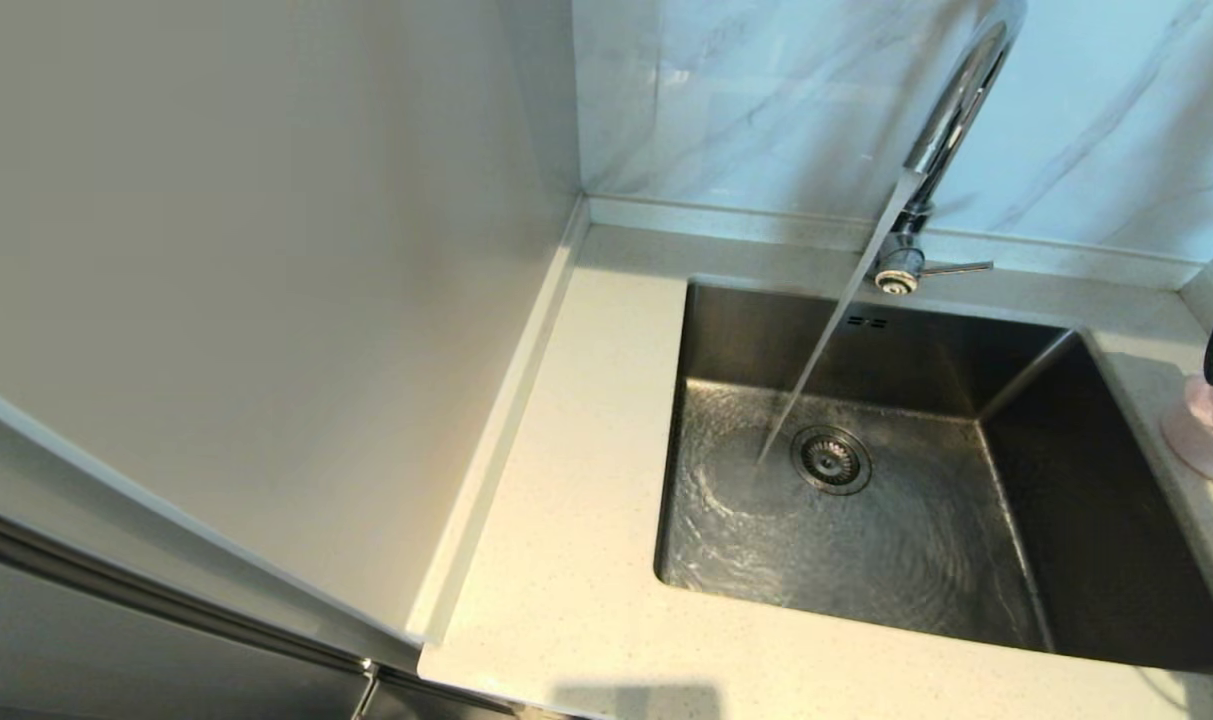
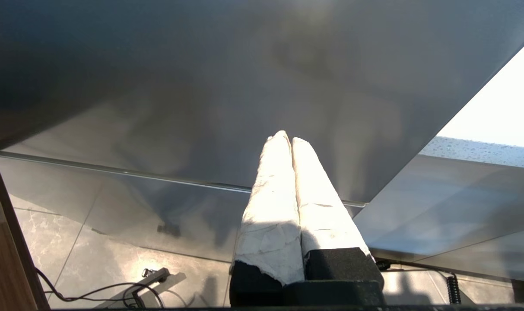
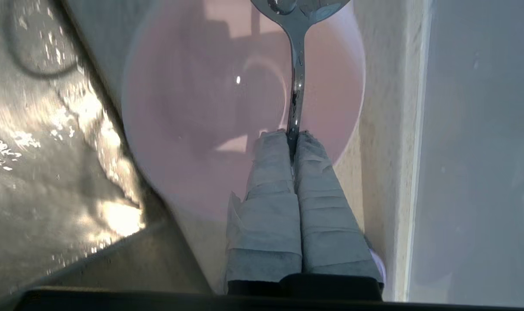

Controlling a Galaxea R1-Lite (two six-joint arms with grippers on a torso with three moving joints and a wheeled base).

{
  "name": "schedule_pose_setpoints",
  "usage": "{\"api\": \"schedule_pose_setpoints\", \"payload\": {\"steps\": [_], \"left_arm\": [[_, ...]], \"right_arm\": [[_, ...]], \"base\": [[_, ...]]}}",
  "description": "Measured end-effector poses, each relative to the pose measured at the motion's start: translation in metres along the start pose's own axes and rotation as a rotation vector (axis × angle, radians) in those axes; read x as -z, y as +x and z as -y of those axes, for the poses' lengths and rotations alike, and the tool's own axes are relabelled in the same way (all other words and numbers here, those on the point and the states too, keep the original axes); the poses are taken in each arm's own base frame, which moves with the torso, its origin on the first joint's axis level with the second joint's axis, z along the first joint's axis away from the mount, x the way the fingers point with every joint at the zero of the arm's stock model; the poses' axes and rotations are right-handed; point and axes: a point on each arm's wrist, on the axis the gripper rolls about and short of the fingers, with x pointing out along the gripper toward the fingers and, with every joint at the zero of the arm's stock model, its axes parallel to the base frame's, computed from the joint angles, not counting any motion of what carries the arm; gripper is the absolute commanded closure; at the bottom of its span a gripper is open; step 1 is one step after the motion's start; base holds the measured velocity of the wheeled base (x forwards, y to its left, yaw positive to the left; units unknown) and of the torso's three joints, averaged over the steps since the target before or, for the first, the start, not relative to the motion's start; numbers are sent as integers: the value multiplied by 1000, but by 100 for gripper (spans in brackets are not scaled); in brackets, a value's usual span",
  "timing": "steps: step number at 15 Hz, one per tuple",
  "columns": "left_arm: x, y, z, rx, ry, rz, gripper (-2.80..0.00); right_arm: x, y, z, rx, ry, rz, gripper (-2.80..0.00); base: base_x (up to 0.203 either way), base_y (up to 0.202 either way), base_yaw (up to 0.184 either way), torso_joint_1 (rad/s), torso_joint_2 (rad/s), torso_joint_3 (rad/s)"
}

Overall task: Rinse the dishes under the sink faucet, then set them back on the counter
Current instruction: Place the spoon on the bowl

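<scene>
Cream speckled counter (image 1: 566,520) surrounds a steel sink (image 1: 1096,520), water streaming from the chrome faucet (image 1: 951,110) beside the drain strainer (image 1: 831,460). On the counter right of the sink sits a pink bowl (image 3: 192,129) — above it the right gripper (image 3: 293,136) pinches a metal spoon (image 3: 297,86). The left gripper (image 2: 286,139) is parked in the air, fingers clenched together, holding nothing.

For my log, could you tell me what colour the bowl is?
Pale pink. The bowl shows best in the right wrist view, beside the sink.
</scene>
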Motion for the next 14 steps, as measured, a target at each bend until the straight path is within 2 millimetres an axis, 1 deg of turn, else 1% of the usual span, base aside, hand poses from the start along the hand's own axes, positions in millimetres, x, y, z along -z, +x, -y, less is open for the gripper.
{"api": "schedule_pose_setpoints", "payload": {"steps": [3,8,14], "left_arm": [[0,0,0,0,0,0,0],[0,0,0,0,0,0,0],[0,0,0,0,0,0,0]], "right_arm": [[-13,7,-2,24,9,33,0],[-14,21,-7,34,-16,13,0],[-14,24,-7,33,-31,7,0]], "base": [[0,0,0,0,0,0],[0,0,0,0,0,0],[0,0,0,0,0,0]]}}
